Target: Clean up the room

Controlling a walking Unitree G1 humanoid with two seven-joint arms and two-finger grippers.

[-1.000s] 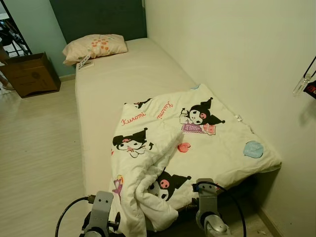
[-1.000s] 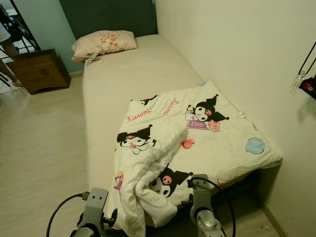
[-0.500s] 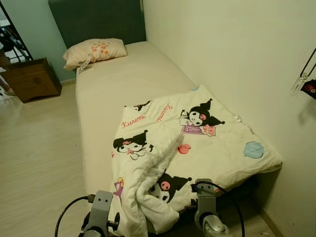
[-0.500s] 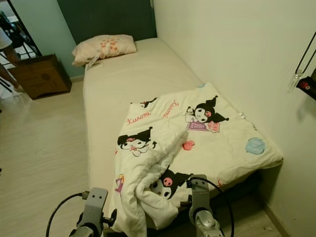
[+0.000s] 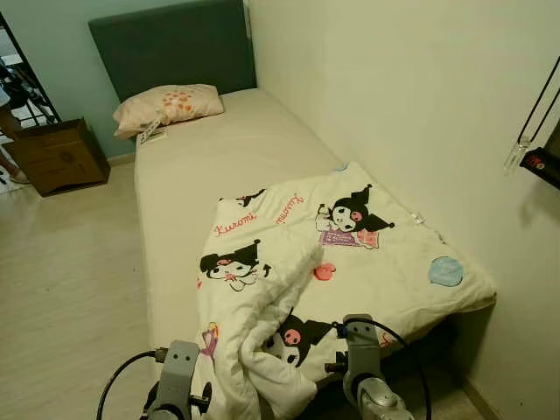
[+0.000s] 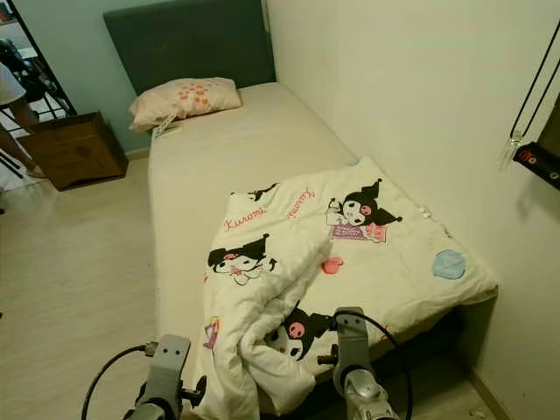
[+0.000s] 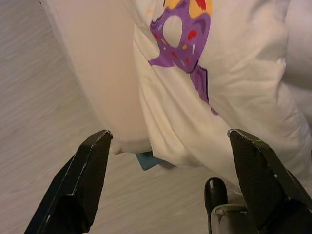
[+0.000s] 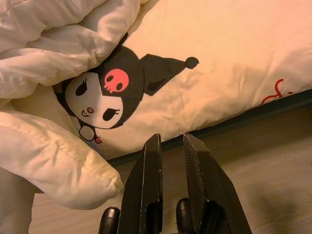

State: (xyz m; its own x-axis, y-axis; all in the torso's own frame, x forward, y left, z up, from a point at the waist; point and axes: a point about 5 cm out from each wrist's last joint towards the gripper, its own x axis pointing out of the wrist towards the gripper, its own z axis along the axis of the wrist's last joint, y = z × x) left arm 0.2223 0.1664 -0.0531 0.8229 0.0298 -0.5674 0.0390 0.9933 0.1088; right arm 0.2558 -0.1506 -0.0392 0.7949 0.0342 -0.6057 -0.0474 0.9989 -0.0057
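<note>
I see the blanket (image 5: 332,262) lying crumpled across the foot end of the bed (image 5: 210,157), white with black cartoon characters and red script, one bunched fold hanging over the near edge toward me. My left wrist view adds a purple-and-yellow print on the hanging part, the mattress side and wood floor (image 7: 34,122) below; left gripper (image 7: 170,161) has fingers spread wide, holding nothing. My right wrist view shows a character face with a pink skull mark; right gripper (image 8: 170,170) fingers are nearly together, empty, just short of the blanket edge. Head views show a pillow (image 5: 166,105) by the dark headboard (image 5: 175,44) and a cardboard box (image 5: 57,156) on the floor.
</note>
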